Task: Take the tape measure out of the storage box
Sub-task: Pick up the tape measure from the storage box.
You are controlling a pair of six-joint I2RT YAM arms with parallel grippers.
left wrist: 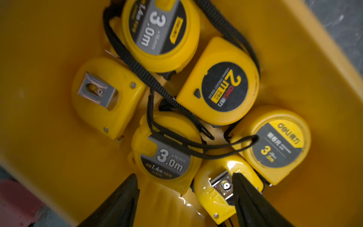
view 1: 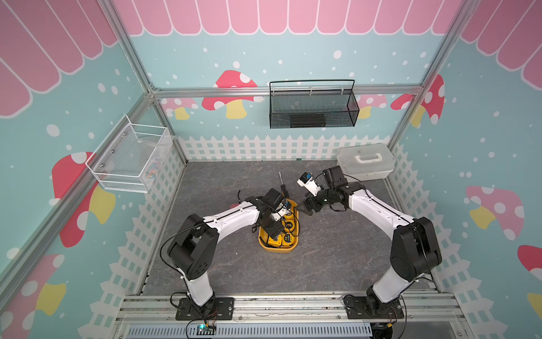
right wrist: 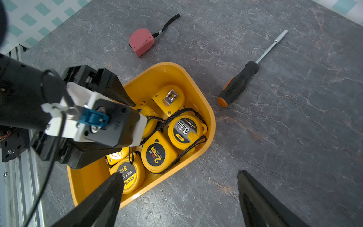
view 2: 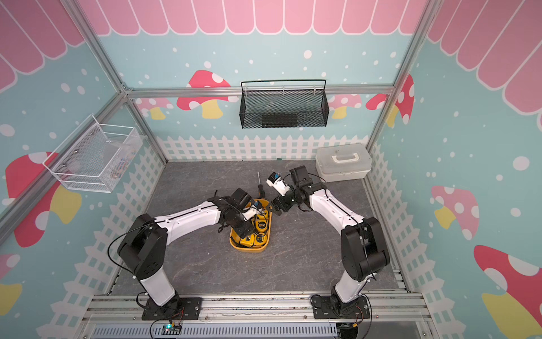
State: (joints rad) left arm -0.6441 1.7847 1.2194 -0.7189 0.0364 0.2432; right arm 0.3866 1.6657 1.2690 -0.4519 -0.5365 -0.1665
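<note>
Storage box (view 1: 278, 250) on the grey tabletop (view 1: 234, 264), between the two arms in both top views. It held six yellow tape measures (left wrist: 222, 84), lying flat and crowded together, with their black wrist straps (left wrist: 137, 64) crossed over one another; two lay clip side up.

The left gripper (left wrist: 185, 175) hung inside the box, its jaws parted and nothing clamped between them. One fingertip (left wrist: 133, 182) stood beside a case labelled 3.0m (left wrist: 169, 155). The other overlapped the metal clip of a face-down case (left wrist: 208, 194), though whether it touched could not be told.

The right gripper (right wrist: 177, 175) was spread wide and empty at the box's edge on the right arm's side, with one finger over the box and the other over bare tabletop.

A pink tape measure (right wrist: 141, 41) lay on the table outside the box and apart from it, its strap stretched out. A screwdriver (right wrist: 237, 84) with a black-and-orange handle lay near the box's far end, not touching it. A white lidded case (view 1: 365, 161) stood in the far corner on the right arm's side.
</note>
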